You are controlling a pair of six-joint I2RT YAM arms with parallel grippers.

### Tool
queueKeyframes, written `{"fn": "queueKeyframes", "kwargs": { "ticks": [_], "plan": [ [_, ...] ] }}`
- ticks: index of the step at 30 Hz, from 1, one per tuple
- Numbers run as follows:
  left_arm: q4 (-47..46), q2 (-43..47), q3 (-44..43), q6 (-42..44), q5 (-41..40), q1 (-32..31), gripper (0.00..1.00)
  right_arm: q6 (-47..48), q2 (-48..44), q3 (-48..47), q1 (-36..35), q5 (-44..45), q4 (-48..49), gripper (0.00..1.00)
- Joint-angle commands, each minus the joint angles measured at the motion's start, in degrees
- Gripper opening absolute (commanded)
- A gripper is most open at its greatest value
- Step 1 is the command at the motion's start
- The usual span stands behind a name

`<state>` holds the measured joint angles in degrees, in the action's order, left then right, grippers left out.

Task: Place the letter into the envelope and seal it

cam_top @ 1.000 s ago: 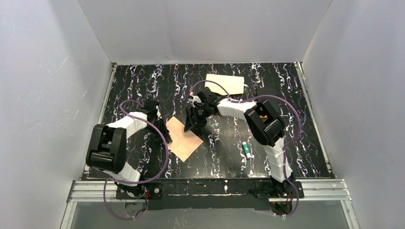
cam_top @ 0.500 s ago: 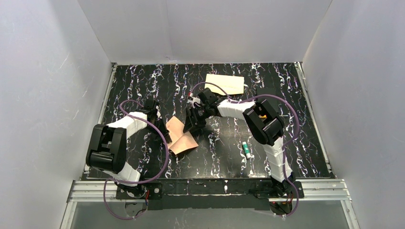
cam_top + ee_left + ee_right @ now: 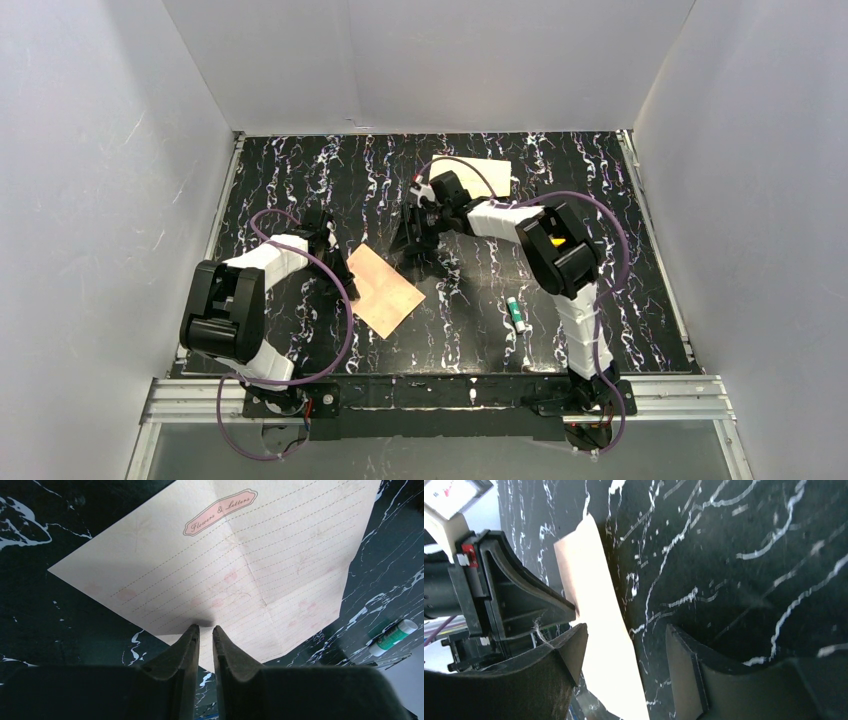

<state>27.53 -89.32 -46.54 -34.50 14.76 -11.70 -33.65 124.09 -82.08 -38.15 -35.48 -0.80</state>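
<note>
The letter (image 3: 388, 292) lies flat again. Right hand (image 3: 625, 634): withdrawn, jaws apart, empty. Left hand (image 3: 203, 629): clamped on the letter's left corner. Long axis runs far-left to near-right.

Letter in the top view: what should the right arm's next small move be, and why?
Probably lower the right gripper onto the letter's far-right edge and pinch it to start a fold. The sheet lies flat, the left gripper pinches its opposite edge, the right jaws hang open and empty beside it, and the envelope at the back looks narrower.
</note>
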Motion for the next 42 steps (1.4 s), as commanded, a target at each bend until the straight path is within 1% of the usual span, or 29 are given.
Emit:
{"fn": "queueKeyframes", "kwargs": {
  "ticks": [1,7,11,13,16,18,20,23,24,26,27,28,29,30,32,33,34,37,41,42],
  "plan": [
    [3.2,-1.6,2.7,1.7,-5.3,-0.2,0.15,3.0,5.2,-4.1,-0.9,-1.8,0.9,0.67],
    [3.2,-1.9,2.3,1.8,-5.3,-0.3,0.15,3.5,7.5,-4.6,-3.0,-2.9,0.9,0.68],
    [3.2,-1.9,2.4,1.7,-5.3,-0.2,0.15,3.1,7.3,-3.4,-3.5,-4.0,4.9,0.69],
    [3.2,-1.9,2.4,1.7,-5.3,-0.2,0.15,2.3,8.4,-4.3,-3.6,-7.2,6.5,0.69],
    [3.3,-1.9,2.3,1.7,-5.3,-0.2,0.15,1.5,10.8,-6.6,-4.3,-15.2,8.4,0.69],
    [3.6,-1.9,2.1,1.7,-5.2,-0.2,0.15,1.8,11.4,-7.4,-4.7,-17.7,8.3,0.68],
    [3.9,-1.2,1.7,1.6,-5.2,-0.2,0.15,2.0,11.2,-7.1,-4.8,-17.5,8.5,0.68],
    [4.3,0.2,1.2,1.4,-5.8,-0.2,0.15,1.9,10.8,-6.2,-4.8,-16.5,9.0,0.64],
    [4.3,0.7,1.1,1.3,-6.1,-0.2,0.15,1.5,10.8,-6.0,-4.7,-16.2,9.4,0.62],
    [4.5,1.8,1.1,1.4,-6.7,-0.2,0.15,0.5,10.6,-5.5,-4.7,-15.2,10.2,0.51],
    [4.6,2.3,1.1,1.4,-7.0,-0.2,0.15,-0.3,10.5,-5.1,-4.7,-14.4,11.1,0.45],
    [4.6,2.8,1.0,1.5,-7.2,-0.2,0.16,-1.2,10.5,-4.6,-4.7,-13.7,12.0,0.33],
    [4.6,3.3,1.0,1.7,-7.2,-0.3,0.16,-2.0,10.5,-4.3,-4.7,-13.5,13.0,0.24],
    [4.6,3.8,1.0,1.8,-7.1,-0.3,0.16,-2.9,10.5,-4.1,-4.7,-13.2,13.8,0.17],
    [5.2,5.2,0.5,2.2,-7.2,-0.2,0.18,-3.8,10.0,-3.5,-4.7,-12.3,15.3,0.07],
    [5.8,5.9,-0.2,2.6,-7.2,-0.2,0.19,-3.9,9.5,-3.3,-4.7,-11.5,15.6,0.03],
    [6.8,7.1,-1.3,3.2,-7.0,-0.2,0.21,-4.1,8.5,-3.2,-4.5,-10.8,16.0,0.01],
    [10.4,11.1,-6.0,4.9,-6.8,-0.1,0.33,-6.5,5.8,-2.7,-3.6,-9.8,19.3,0.01],
    [14.2,16.8,-15.4,7.1,-4.8,1.0,0.64,-10.9,0.7,-3.4,-1.1,-7.7,25.5,0.01],
    [14.9,17.7,-17.7,7.3,-3.6,1.5,0.69,-11.6,-0.7,-4.0,-0.5,-6.7,26.1,0.01]
  ]
}}
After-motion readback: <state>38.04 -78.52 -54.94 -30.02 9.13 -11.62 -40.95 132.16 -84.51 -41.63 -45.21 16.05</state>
